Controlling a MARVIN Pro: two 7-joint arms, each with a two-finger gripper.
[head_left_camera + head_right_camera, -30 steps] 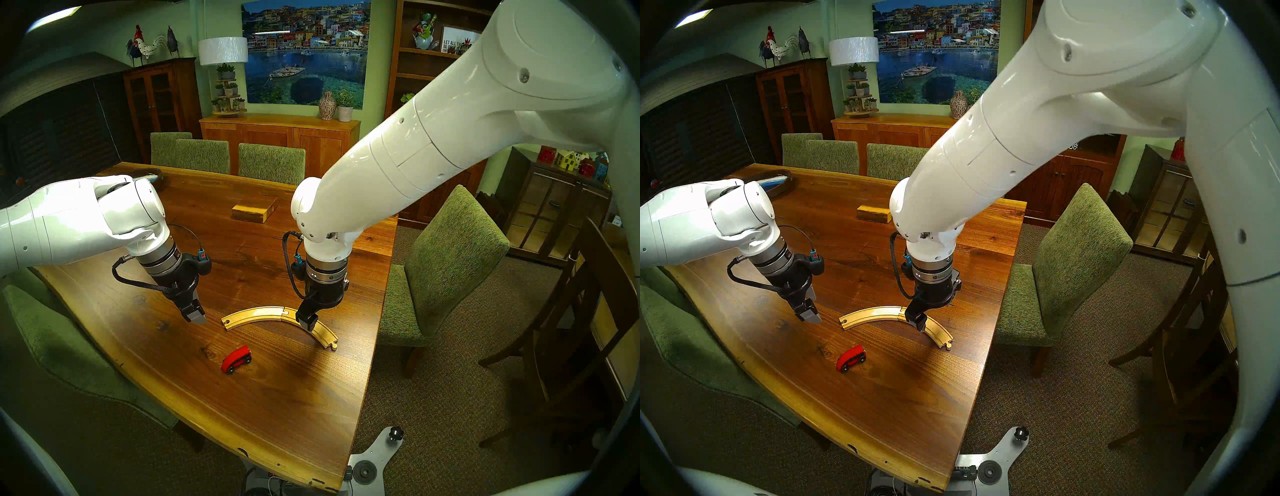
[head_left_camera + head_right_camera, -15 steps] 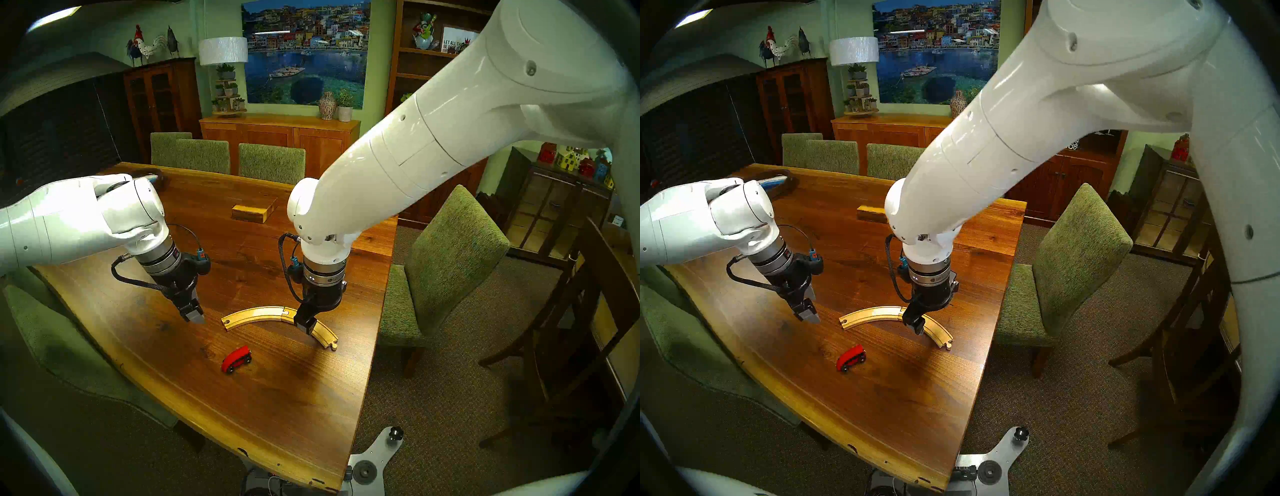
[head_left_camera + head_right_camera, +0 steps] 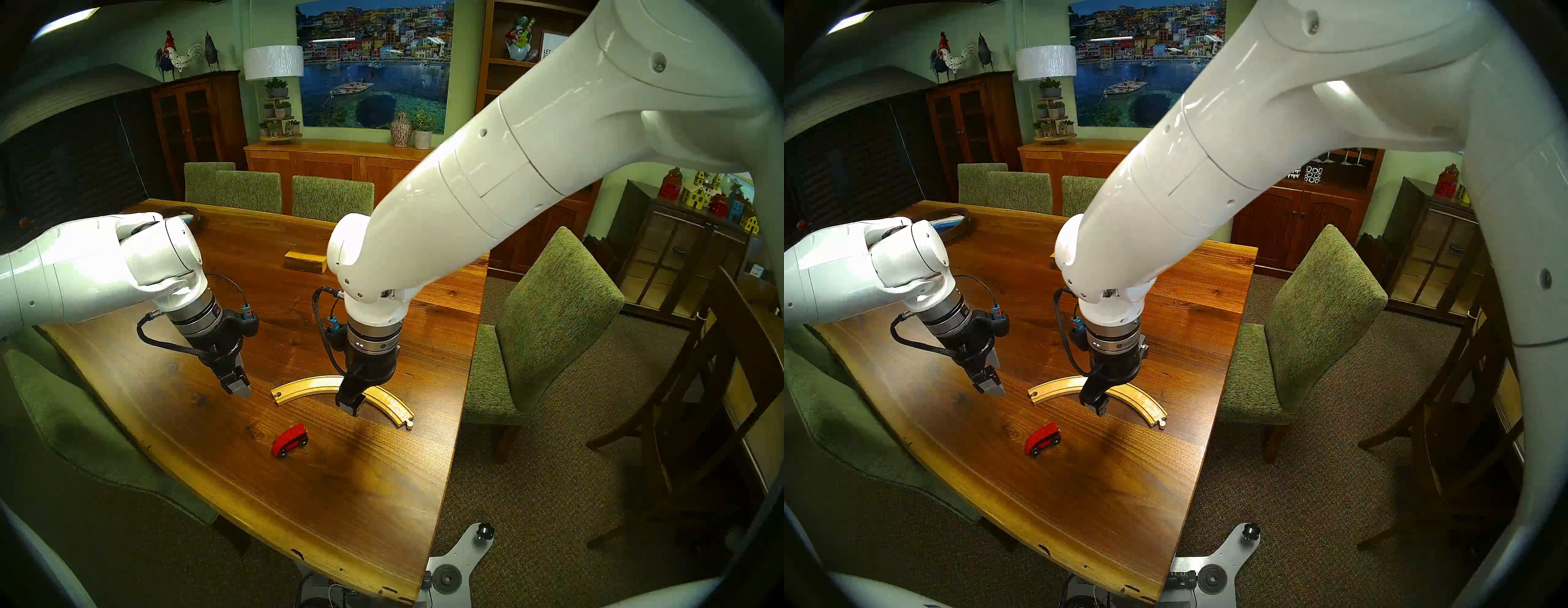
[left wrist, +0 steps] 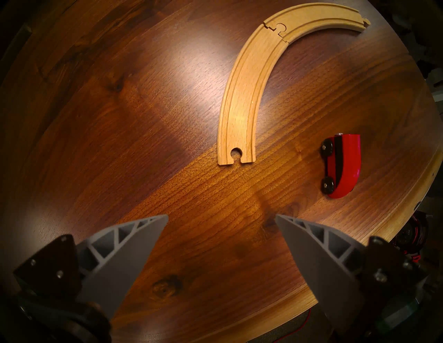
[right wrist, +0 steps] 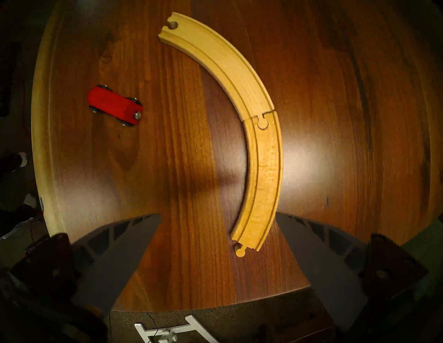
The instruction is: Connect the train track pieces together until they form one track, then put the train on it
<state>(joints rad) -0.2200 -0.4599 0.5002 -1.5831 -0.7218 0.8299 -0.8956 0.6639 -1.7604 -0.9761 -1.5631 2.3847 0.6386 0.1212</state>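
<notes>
Two pale curved train track pieces lie joined peg-in-hole as one track (image 3: 305, 387) (image 4: 249, 83) (image 5: 263, 162) on the wooden table. The red train (image 3: 289, 440) (image 3: 1043, 437) (image 4: 340, 165) (image 5: 112, 105) stands on the table in front of the arc, apart from it. My right gripper (image 3: 352, 404) (image 3: 1096, 403) (image 5: 218, 215) hangs open and empty just above the middle of the arc, hiding the joint in the head views. My left gripper (image 3: 237, 388) (image 3: 990, 386) (image 4: 221, 216) is open and empty, a little left of the track's left end.
A yellowish wooden box (image 3: 303, 260) sits farther back on the table, partly behind my right arm. A dark tray (image 3: 189, 212) is at the far left corner. Green chairs (image 3: 551, 314) line the right and far sides. The table's front edge (image 3: 339, 560) is near.
My right arm has swung left along the arc, from above the right piece to over its middle. The left arm, track and train have not moved.
</notes>
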